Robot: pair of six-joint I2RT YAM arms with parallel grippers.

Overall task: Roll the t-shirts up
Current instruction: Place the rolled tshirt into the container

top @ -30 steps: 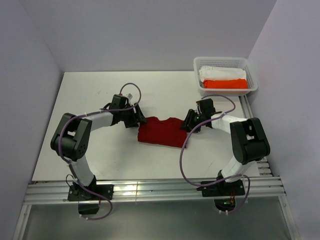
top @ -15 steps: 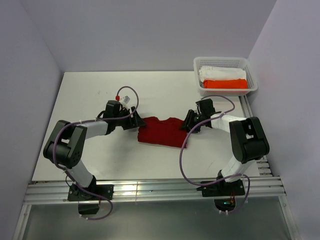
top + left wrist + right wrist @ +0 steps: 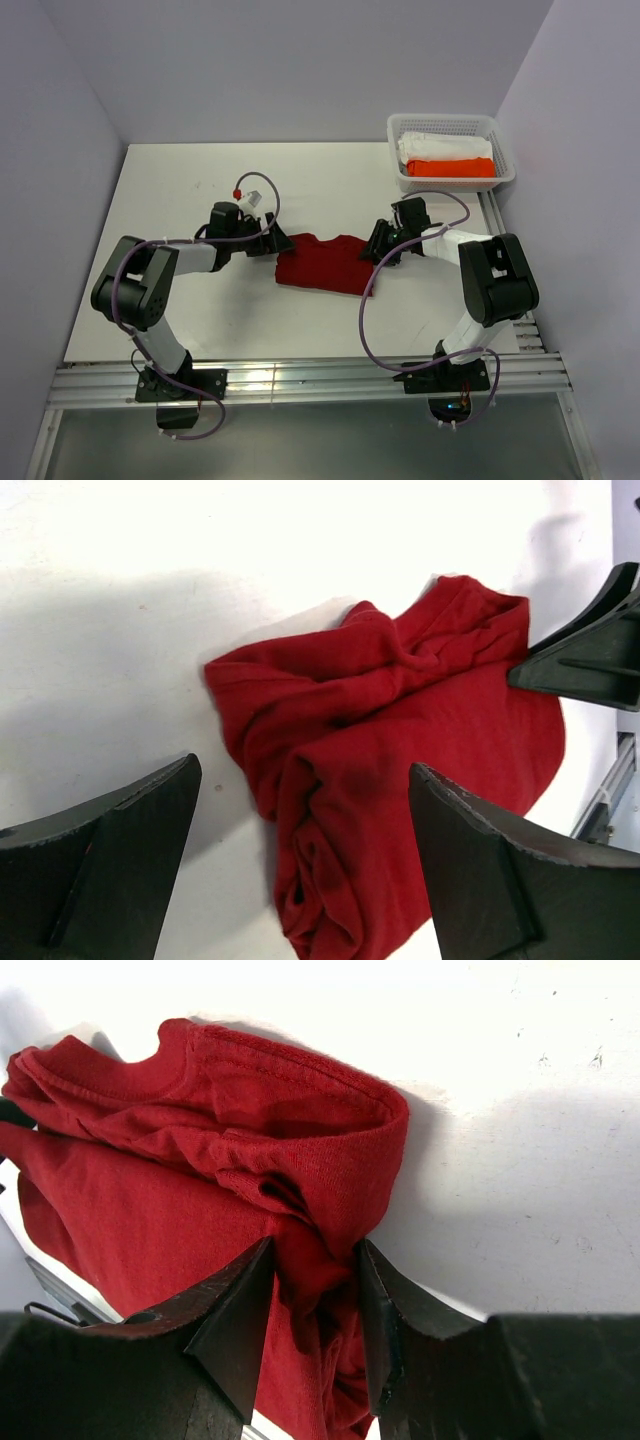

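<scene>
The left gripper (image 3: 300,775) stands wide open and empty at the left end of the red t-shirt (image 3: 320,262). The right gripper (image 3: 315,1260) pinches a fold at its right end.

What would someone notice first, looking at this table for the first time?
A crumpled dark red t-shirt lies in the middle of the table. The right gripper pinches its right edge, while the left gripper stands open at its left edge. In the far right corner, a white basket holds a white bundle and an orange bundle.
</scene>
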